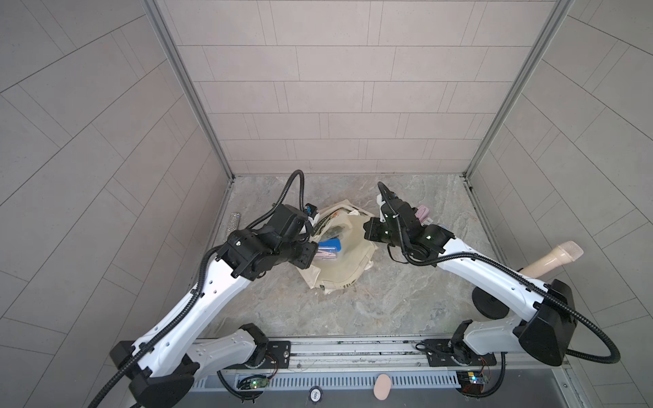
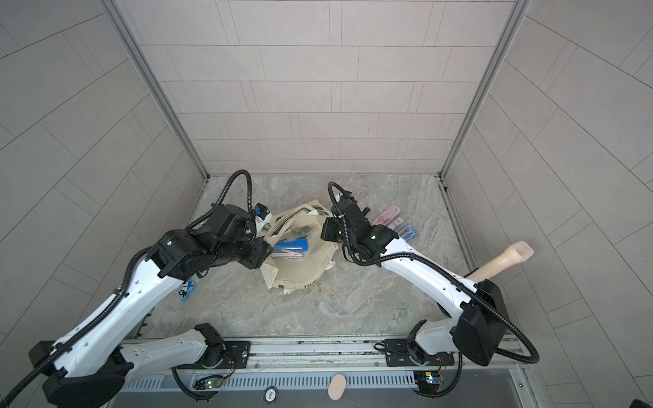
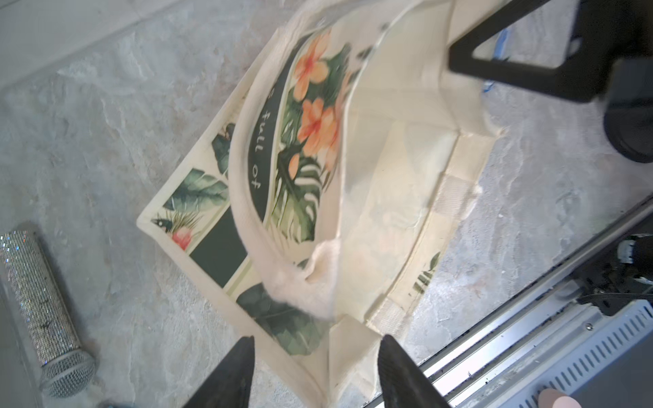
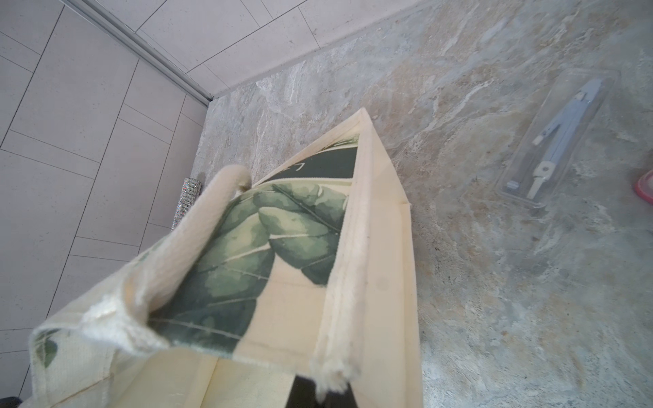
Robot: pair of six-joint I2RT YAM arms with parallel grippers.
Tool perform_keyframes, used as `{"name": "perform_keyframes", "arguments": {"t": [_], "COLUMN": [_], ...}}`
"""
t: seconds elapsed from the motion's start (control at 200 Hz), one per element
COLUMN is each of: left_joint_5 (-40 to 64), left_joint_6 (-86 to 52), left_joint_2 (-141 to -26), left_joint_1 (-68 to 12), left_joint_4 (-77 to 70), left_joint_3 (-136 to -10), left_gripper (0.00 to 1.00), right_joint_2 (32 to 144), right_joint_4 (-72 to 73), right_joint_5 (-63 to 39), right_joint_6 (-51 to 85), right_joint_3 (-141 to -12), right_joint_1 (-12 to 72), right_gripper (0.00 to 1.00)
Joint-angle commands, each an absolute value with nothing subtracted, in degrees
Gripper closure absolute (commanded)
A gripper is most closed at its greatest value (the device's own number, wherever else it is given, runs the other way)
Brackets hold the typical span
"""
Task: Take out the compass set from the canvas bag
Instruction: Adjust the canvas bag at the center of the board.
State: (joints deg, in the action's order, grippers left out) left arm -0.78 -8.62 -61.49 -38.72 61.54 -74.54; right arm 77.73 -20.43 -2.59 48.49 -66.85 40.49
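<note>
Marbled tabletop (image 1: 388, 300); right gripper (image 1: 367, 231) clenched on canvas bag (image 1: 346, 272) rim; left gripper (image 3: 319, 374) spread apart at opposite edge. Inside bag, mid-table, compass set (image 1: 330, 249). Beside right arm, pink case (image 2: 387, 215), blue case (image 2: 408, 230).

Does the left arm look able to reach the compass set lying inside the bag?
Probably yes: the compass set lies exposed in the open mouth of the canvas bag, the right gripper pinches the rim, and the open left gripper is right beside it.

Both arms reach inward, left gripper (image 3: 317, 342) with jaws apart, right gripper (image 4: 312, 392) clamped tight.
</note>
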Motion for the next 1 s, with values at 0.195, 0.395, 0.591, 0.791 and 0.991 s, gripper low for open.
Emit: {"name": "perform_keyframes", "arguments": {"t": [0.195,0.395,0.591,0.791,0.991], "left_joint_5": [-3.51,-3.93,-6.51,-15.95,-17.67], "left_joint_6": [-12.16,-10.51,-8.41,-6.02,-5.93], "left_joint_2": [-64.89,-70.05,-72.04,-72.51,-72.62], "left_joint_1": [-38.95,-38.94,-38.76,-38.76,-38.76], "left_joint_4": [58.81,57.29,56.7,57.35,54.56], "left_joint_3": [-73.79,-75.02,-77.68,-80.41,-80.26], "left_gripper": [0.4,0.45,1.0,1.0,1.0], "right_joint_2": [76.02,75.25,74.81,74.71,73.36], "right_joint_4": [-19.81,-18.98,-20.77,-24.96,-26.45], "right_joint_5": [-2.03,-2.1,-1.49,-0.02,0.37], "right_joint_6": [47.74,48.19,46.22,42.53,40.85], "right_joint_3": [-67.26,-65.47,-64.74,-64.02,-62.44], "right_joint_1": [40.17,40.17,39.9,39.99,39.99], "right_gripper": [1.0,1.0,1.0,1.0,0.99]}}
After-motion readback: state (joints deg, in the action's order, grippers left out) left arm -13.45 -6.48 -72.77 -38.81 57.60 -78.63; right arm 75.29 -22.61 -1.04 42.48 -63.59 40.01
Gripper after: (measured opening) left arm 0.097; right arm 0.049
